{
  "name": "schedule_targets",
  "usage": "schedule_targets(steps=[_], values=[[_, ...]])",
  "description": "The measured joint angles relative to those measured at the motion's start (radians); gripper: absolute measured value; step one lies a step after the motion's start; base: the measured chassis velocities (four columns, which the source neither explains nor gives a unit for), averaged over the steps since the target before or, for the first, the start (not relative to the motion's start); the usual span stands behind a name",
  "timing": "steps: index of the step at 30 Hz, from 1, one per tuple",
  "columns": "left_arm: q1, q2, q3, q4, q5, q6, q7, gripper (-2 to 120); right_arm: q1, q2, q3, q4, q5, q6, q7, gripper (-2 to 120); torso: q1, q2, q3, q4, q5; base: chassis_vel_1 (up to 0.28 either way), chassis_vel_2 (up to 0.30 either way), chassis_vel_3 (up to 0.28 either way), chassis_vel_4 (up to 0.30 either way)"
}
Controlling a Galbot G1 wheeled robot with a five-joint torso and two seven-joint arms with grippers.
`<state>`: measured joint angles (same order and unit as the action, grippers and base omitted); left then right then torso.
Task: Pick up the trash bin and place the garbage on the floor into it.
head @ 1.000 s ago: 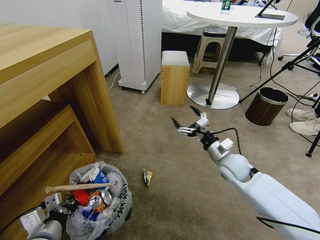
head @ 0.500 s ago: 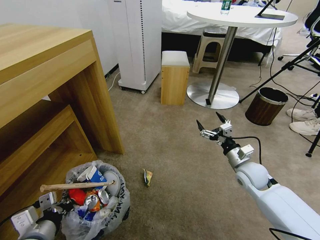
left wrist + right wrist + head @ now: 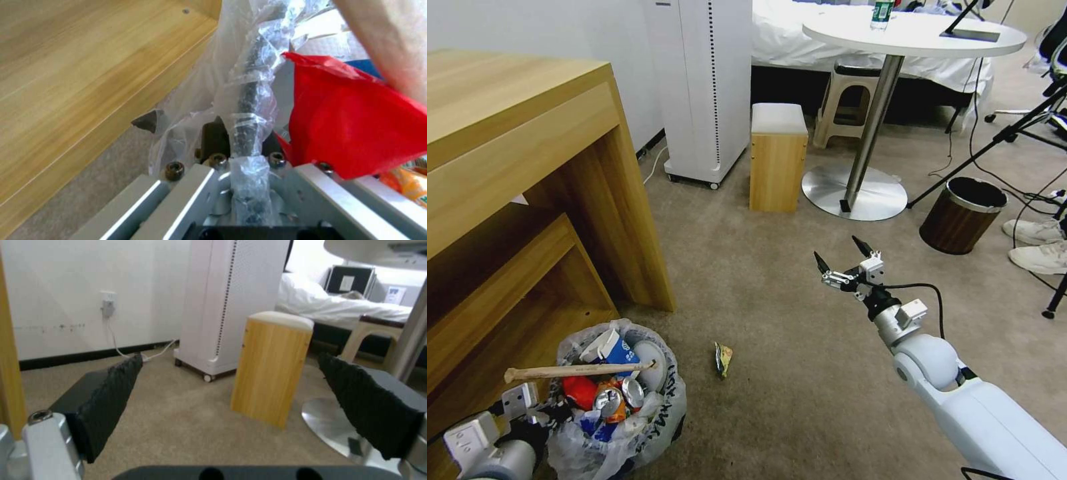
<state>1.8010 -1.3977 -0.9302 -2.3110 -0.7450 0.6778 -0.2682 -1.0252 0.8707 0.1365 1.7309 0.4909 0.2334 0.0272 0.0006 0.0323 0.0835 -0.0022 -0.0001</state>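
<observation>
The left tool (image 3: 240, 156) is clamped on the bagged rim of the trash bin (image 3: 620, 407), so the bin stays held close to the wooden desk (image 3: 514, 173). Inside lie a wooden stick (image 3: 577, 371), a red wrapper (image 3: 356, 123) and crushed cans (image 3: 617, 399). One small wrapper (image 3: 722, 359) remains on the floor (image 3: 774, 400), just beside the bin. The right tool (image 3: 844, 259) hovers with fingers wide apart, well above the carpet, probably ready to reach for it.

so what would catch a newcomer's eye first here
Probably the trash bin at the lower left, crammed with litter, a wooden stick across its top, its rim pinched by the left claw. Next, the right claw, open above the carpet, beyond one wrapper.
</observation>
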Motion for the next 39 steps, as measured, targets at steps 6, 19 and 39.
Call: schedule_targets(steps=[6,19,39], values=[[-0.004,-0.007,0.009,0.005,0.007,-0.001,0.0,0,0.018,0.003,-0.036,-0.002,0.031,-0.023,0.014,100,0.0,0.0,0.0,0.0,0.0001,-0.039,0.037,0.035,-0.039],[-0.014,-0.017,0.008,0.013,0.011,-0.001,0.0,0,0.067,0.025,-0.123,-0.015,0.121,-0.115,0.096,100,0.0,0.0,0.0,-0.0001,0.0,0.0,0.0,0.0,0.0],[-0.022,-0.065,0.035,0.039,0.068,-0.01,0.004,0,0.269,0.166,-0.386,-0.056,0.622,-0.709,0.492,100,0.0,0.0,0.0,0.0,0.0,0.0,0.0,0.0,0.0]])
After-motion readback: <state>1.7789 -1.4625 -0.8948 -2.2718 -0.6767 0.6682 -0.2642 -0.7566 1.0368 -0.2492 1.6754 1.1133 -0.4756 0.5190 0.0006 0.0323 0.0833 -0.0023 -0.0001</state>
